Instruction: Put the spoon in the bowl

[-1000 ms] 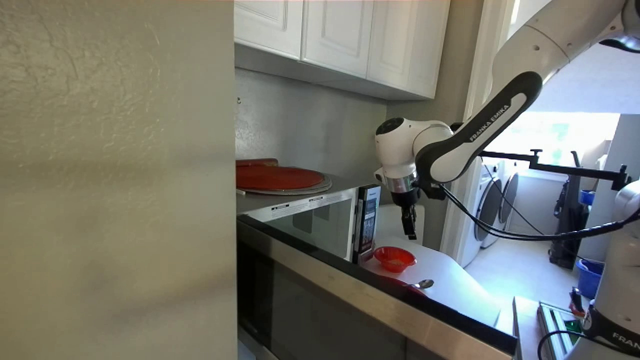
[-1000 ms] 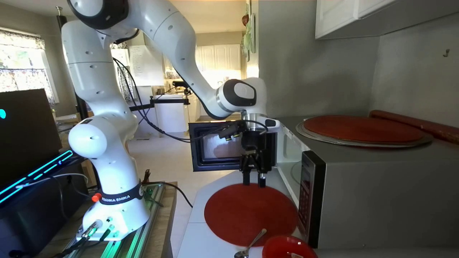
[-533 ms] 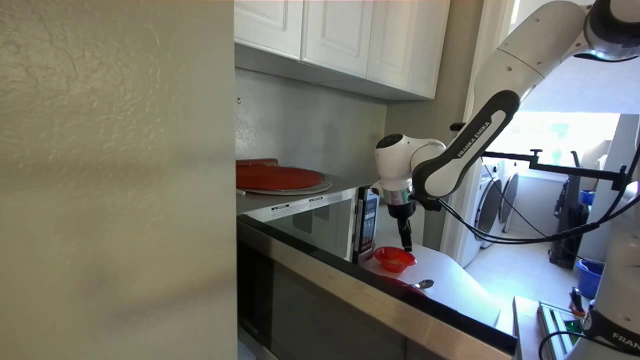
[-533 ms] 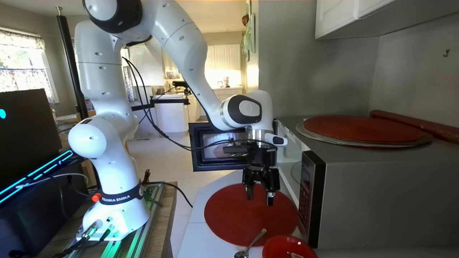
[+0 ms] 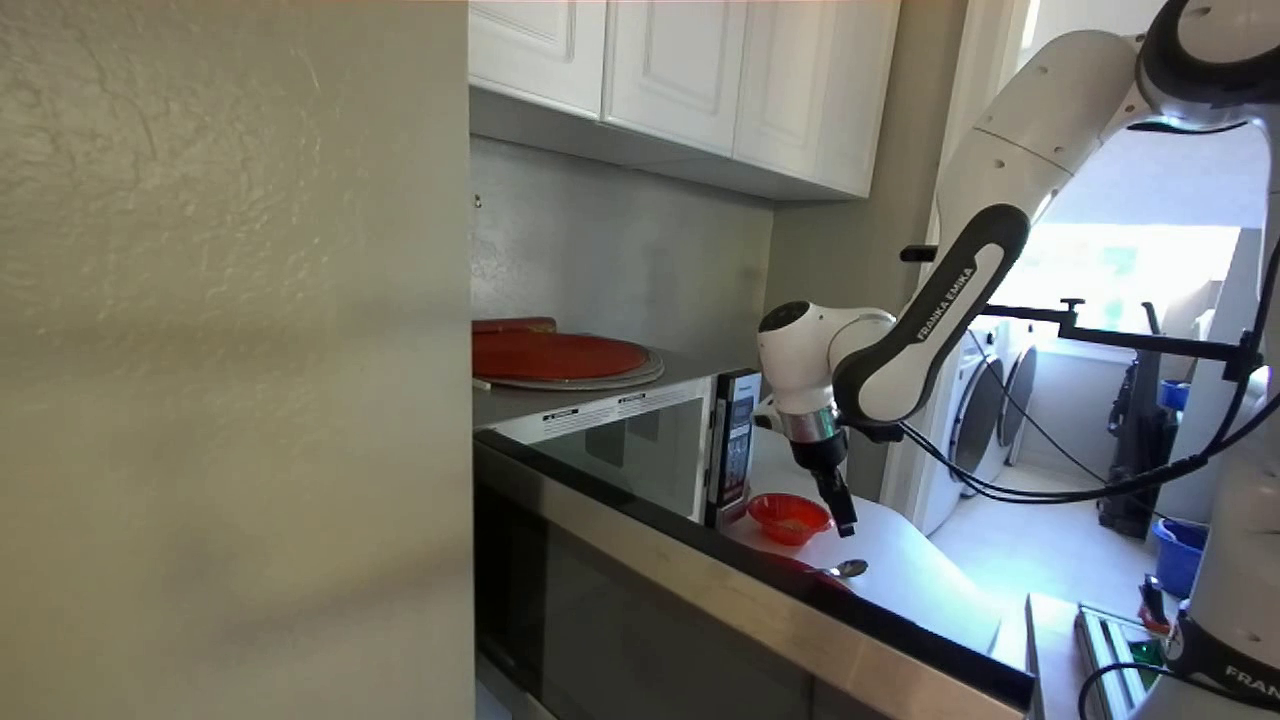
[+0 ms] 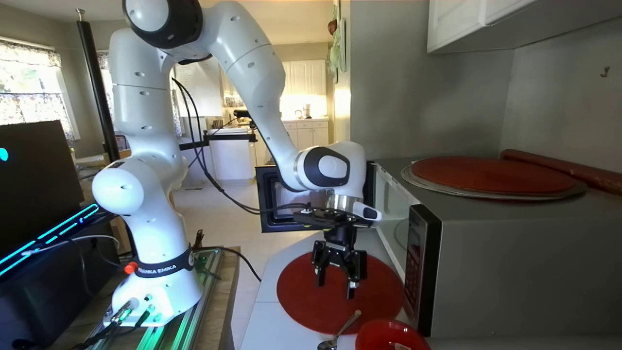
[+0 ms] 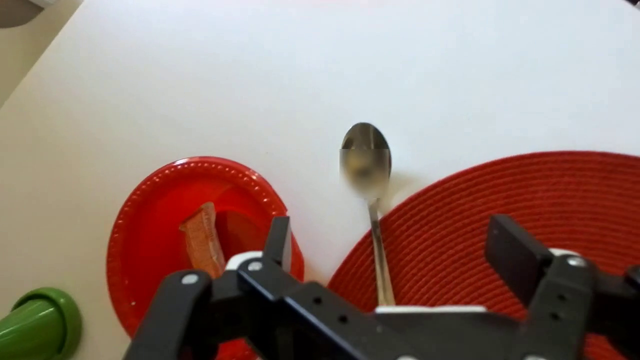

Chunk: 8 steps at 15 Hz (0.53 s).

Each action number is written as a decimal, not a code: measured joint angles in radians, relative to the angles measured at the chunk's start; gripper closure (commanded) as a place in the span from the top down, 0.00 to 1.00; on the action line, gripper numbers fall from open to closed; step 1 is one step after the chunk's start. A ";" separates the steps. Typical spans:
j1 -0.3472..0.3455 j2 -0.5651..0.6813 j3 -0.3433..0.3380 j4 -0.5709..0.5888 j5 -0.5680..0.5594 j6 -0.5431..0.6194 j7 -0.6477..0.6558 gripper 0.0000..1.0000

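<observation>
The metal spoon (image 7: 383, 260) lies with its handle on the round red mat and its scoop on the white counter; it also shows in both exterior views (image 5: 850, 568) (image 6: 348, 322). The small red bowl (image 7: 145, 235) stands left of the spoon in the wrist view and holds a small packet (image 7: 204, 240); it also shows in both exterior views (image 5: 776, 508) (image 6: 388, 335). My gripper (image 7: 392, 235) is open and empty above the mat. In the wrist view the spoon's handle lies between its fingers, with its end hidden by the gripper. The gripper also shows in both exterior views (image 5: 846, 528) (image 6: 335, 288).
The wide red mat (image 6: 303, 304) lies flat on the white counter. A microwave (image 6: 510, 277) with its door (image 5: 640, 585) open stands beside the counter, with another red round mat (image 6: 491, 173) on top. A green object (image 7: 40, 325) is near the bowl.
My gripper has come down towards the counter and tilted; in the last half second it has stayed above the mat. Its fingers stay open. Spoon and bowl have not moved.
</observation>
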 measured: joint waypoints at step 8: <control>0.009 0.004 0.003 -0.015 -0.001 0.001 -0.046 1.00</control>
